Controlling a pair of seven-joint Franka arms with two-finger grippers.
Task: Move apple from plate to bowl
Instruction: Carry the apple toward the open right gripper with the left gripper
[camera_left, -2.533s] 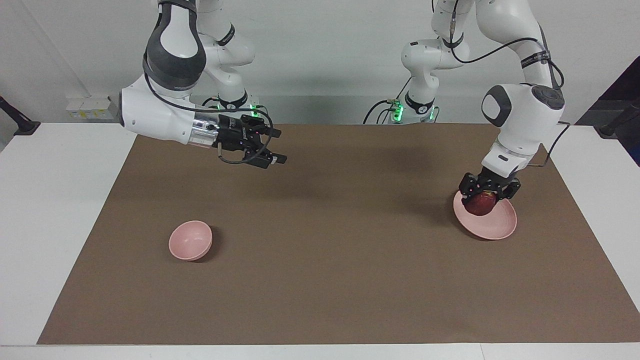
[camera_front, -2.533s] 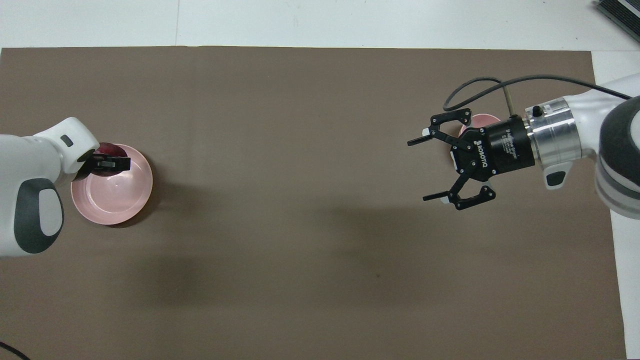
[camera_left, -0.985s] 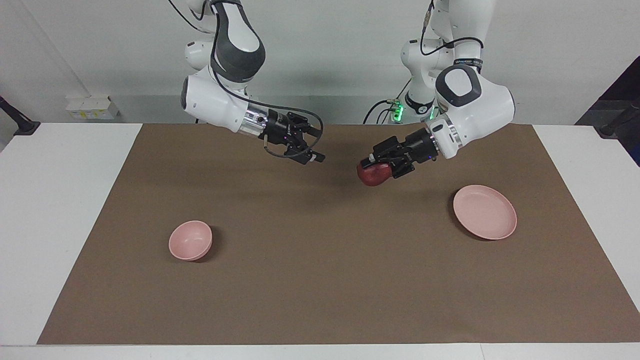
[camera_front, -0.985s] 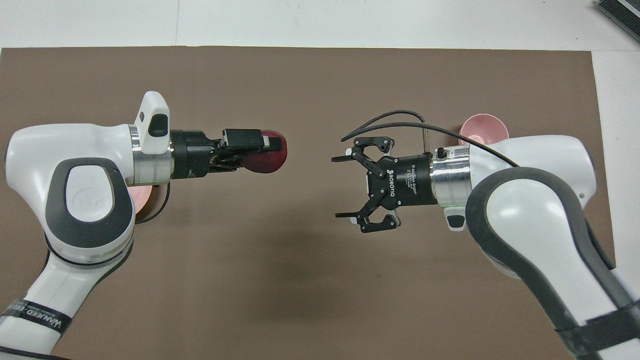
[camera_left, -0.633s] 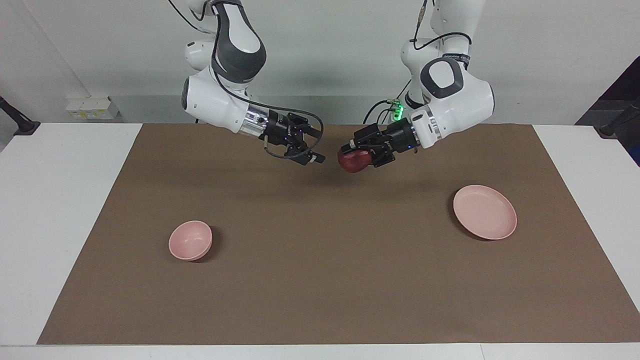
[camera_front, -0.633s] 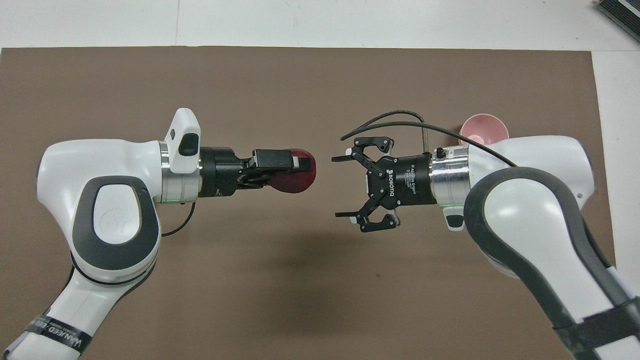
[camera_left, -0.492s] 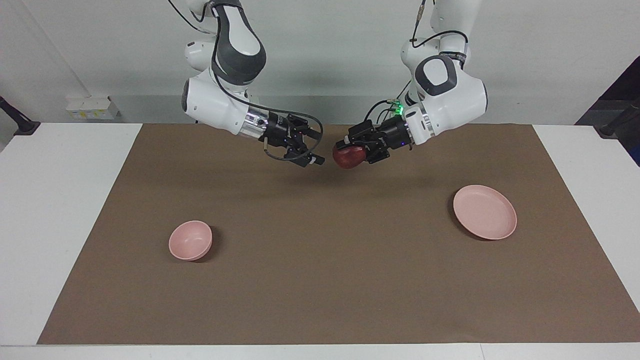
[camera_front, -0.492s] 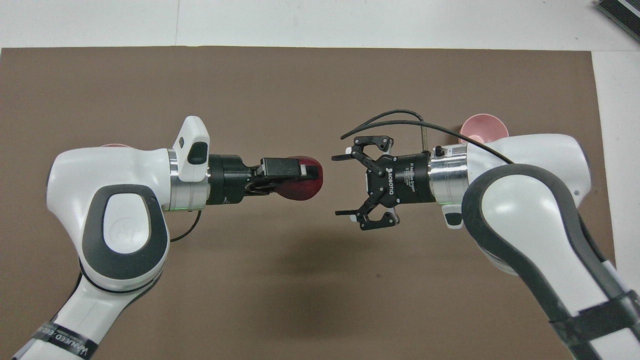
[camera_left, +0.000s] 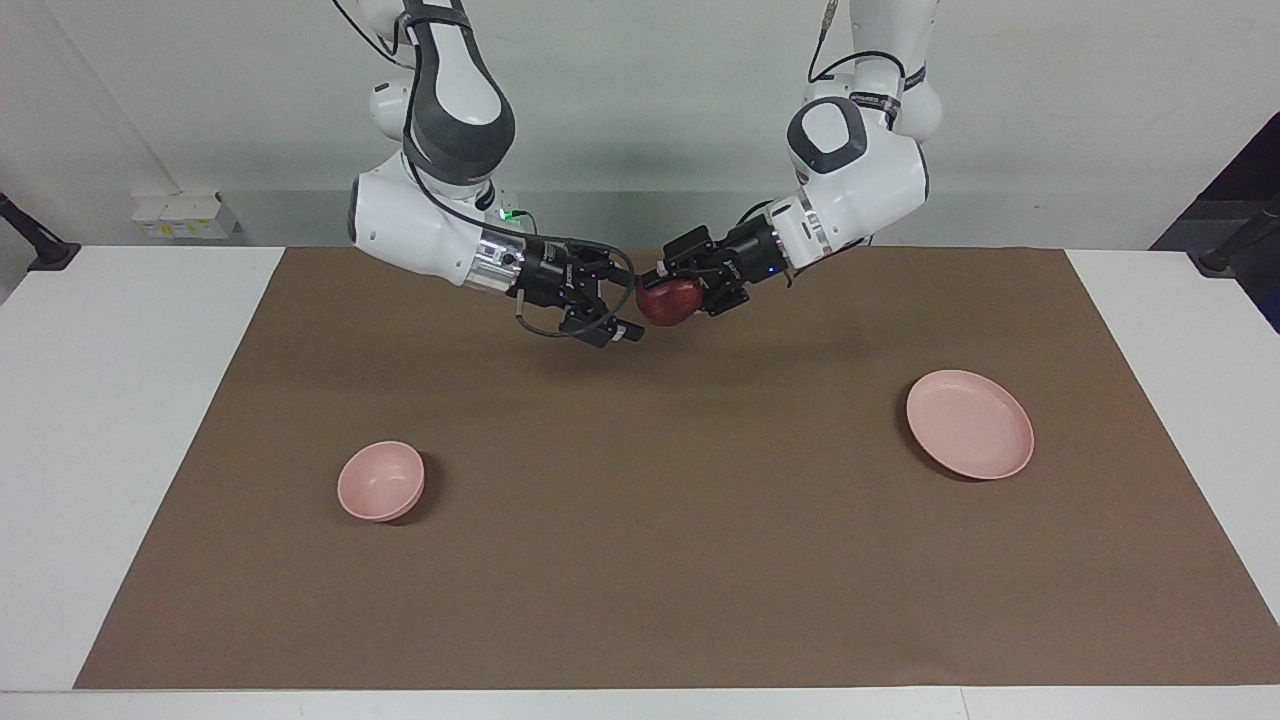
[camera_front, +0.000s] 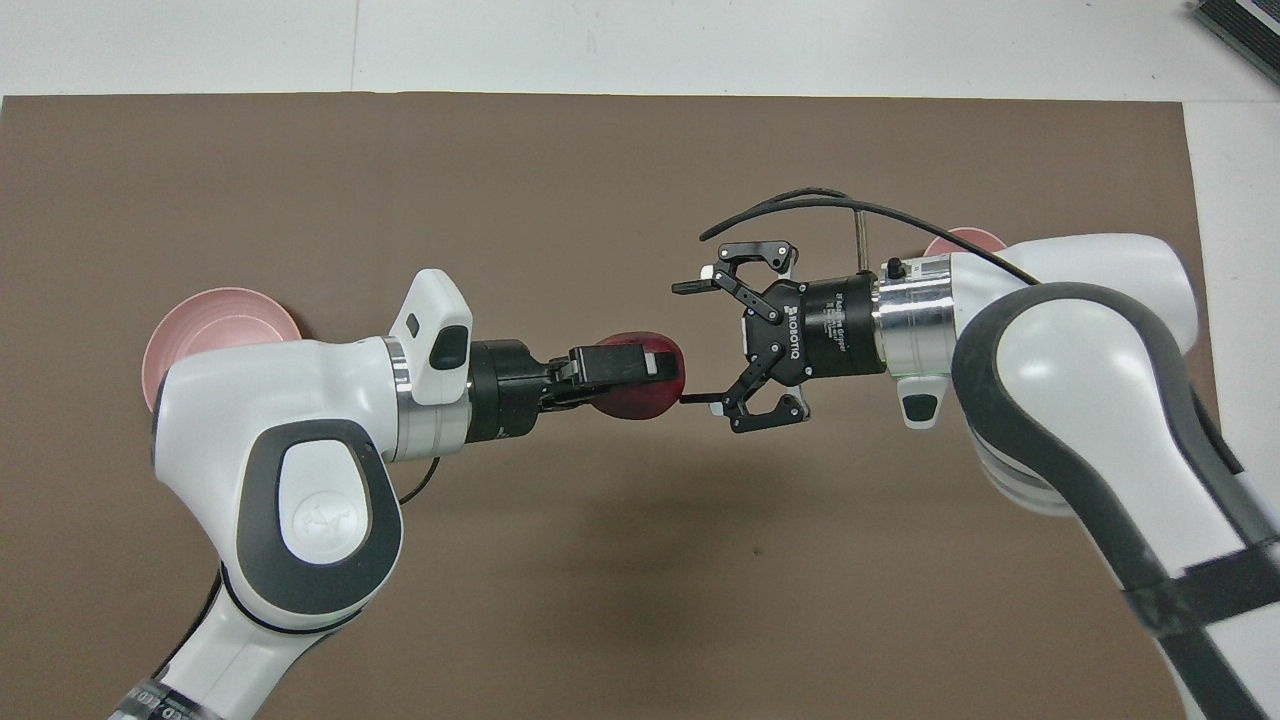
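Jaws: left gripper (camera_left: 668, 297) clamps apple (camera_left: 669, 302), right gripper (camera_left: 622, 303) spread wide | apple aloft mid-table, between plate (camera_left: 970, 424) and bowl (camera_left: 380, 481) | step: handover | next: right closes, left releases.
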